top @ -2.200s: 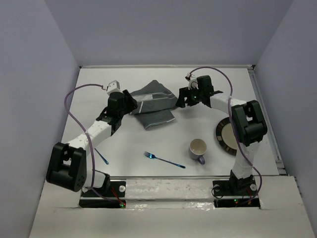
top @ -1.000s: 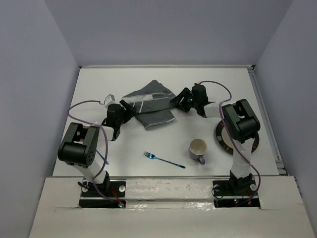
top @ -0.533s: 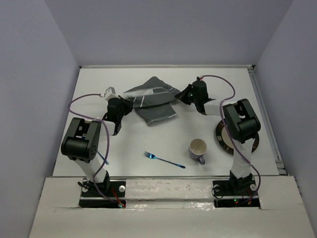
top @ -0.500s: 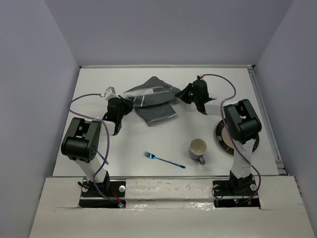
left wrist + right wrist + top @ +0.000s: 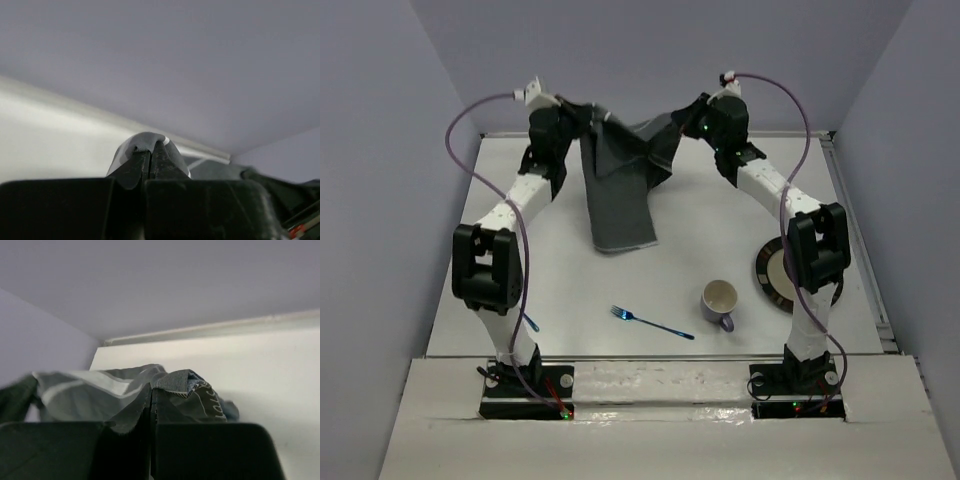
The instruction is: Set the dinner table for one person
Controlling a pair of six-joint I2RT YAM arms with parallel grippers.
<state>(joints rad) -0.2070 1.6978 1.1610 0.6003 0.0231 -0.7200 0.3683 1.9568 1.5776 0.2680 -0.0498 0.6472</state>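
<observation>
The left gripper [image 5: 582, 110] is clamped shut on one upper corner of the dark grey striped placemat [image 5: 620, 195]. The cloth sags across to the right gripper [image 5: 684, 116], which is pinched tight on the other corner. Beneath both grippers lies the dinner table [image 5: 720, 215], broad, flat and matte white, with the cloth hanging down towards it.

Top view: fingertips of my left gripper [image 5: 576, 118] and right gripper [image 5: 688, 122] are buried in placemat [image 5: 620, 190] folds, so the pinch itself isn't visible. Plate [image 5: 770, 272]: right part is behind my right arm [image 5: 817, 255]. Blue utensil [image 5: 531, 322]: only 1 end pokes out past my left arm [image 5: 485, 270], type unclear. Left wrist: fingers [image 5: 132, 172] are a black blur, only a sliver of placemat shows. Right wrist: placemat runs to my left gripper, its print is unreadable.
</observation>
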